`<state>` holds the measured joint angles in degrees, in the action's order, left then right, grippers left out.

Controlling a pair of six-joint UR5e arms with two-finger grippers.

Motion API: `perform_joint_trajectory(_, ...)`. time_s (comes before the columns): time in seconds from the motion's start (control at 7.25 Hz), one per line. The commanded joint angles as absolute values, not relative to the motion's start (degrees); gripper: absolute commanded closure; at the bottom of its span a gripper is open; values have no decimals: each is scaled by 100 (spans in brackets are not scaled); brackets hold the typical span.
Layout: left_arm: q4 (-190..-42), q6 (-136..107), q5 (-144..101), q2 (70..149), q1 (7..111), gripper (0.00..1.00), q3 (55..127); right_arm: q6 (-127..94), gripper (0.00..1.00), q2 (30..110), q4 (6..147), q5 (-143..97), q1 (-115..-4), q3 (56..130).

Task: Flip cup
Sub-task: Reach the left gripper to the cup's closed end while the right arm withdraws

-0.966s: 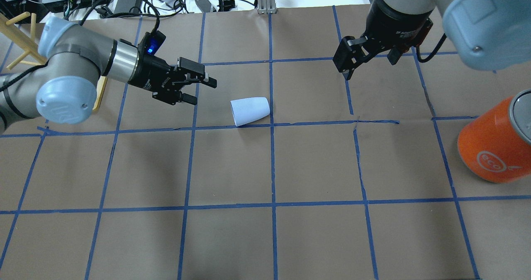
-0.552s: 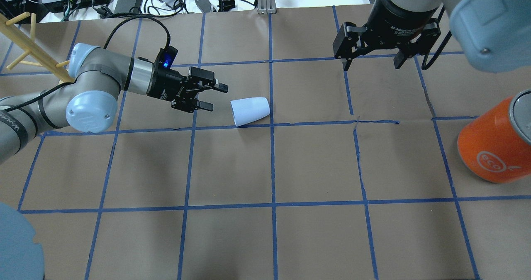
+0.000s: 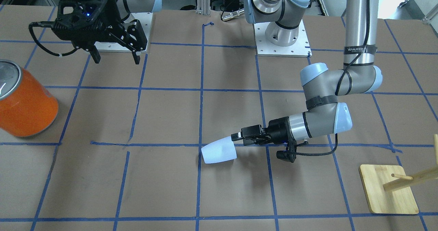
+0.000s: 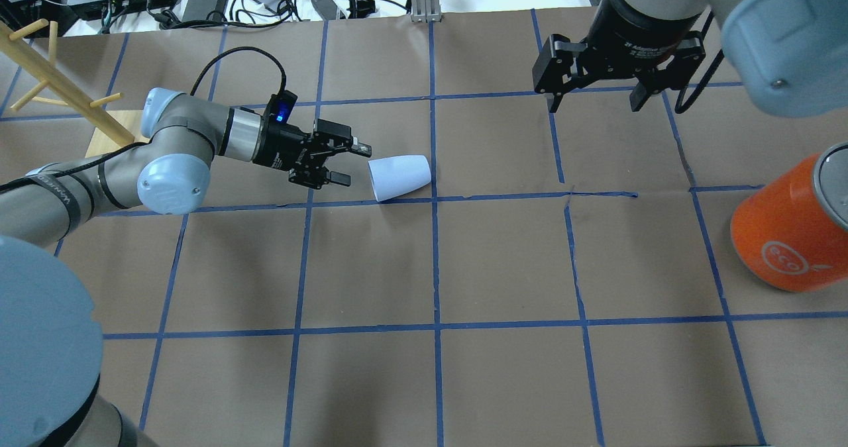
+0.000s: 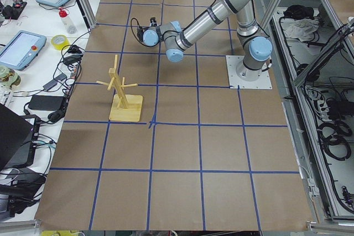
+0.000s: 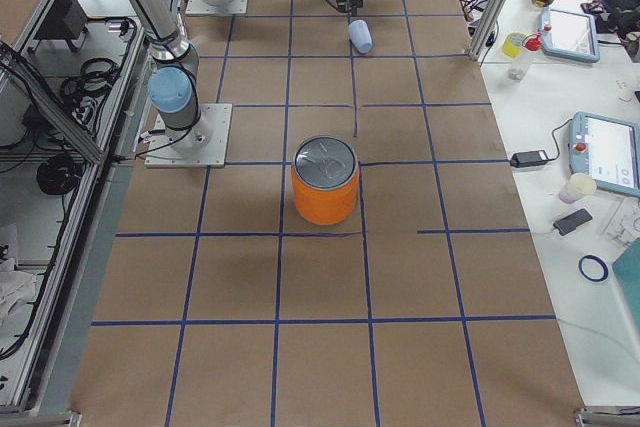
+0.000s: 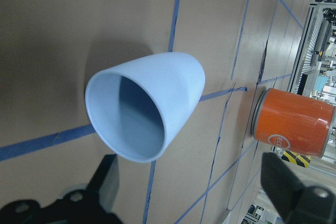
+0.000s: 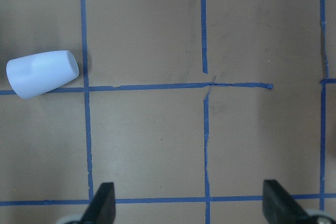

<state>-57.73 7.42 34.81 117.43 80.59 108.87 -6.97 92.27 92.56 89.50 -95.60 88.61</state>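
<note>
Front-facing view: noting the cup [image 3: 219, 151] lying on its side on the desk [image 3: 102, 121], mouth facing the left claw [image 3: 237, 139]. Overhead: finding that claw spread open, poised just beside the rim; finding the right claw [image 4: 594, 106] open too, hanging well apart. Left wrist: looking straight into the cup's mouth, orange can [image 7: 294, 121] beyond. Right wrist: viewing the cup at upper left.

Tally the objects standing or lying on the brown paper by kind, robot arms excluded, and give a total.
Blue cup: 1
Orange can: 1
Wooden rack: 1
Total: 3
</note>
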Motion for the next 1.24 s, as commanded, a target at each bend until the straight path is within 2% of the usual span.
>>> perform_joint_trajectory(0.0,-4899,-241,3463,11961,8331,3,10863,-668,0,9229,9255,8965,-9554,8859)
perform_joint_trajectory(0.14,-4878,-272,3463,12005,8349,3,10863,-677,0,9229,9255,8965,-9554,8868)
perform_joint_trajectory(0.28,-4878,-290,3445,12015,8367,8,10872,-668,0,9229,9255,8965,-9554,8868)
perform_joint_trajectory(0.69,-4878,-562,2904,12024,8367,63,10854,-659,0,9229,9264,8965,-9554,8877)
perform_joint_trajectory(0.83,-4861,-562,2892,12023,8367,67,10828,-659,0,9229,9264,8965,-9554,8877)
perform_joint_trajectory(1.1,-4755,-571,2979,12023,8367,100,10837,-650,0,9228,9264,8965,-9545,8877)
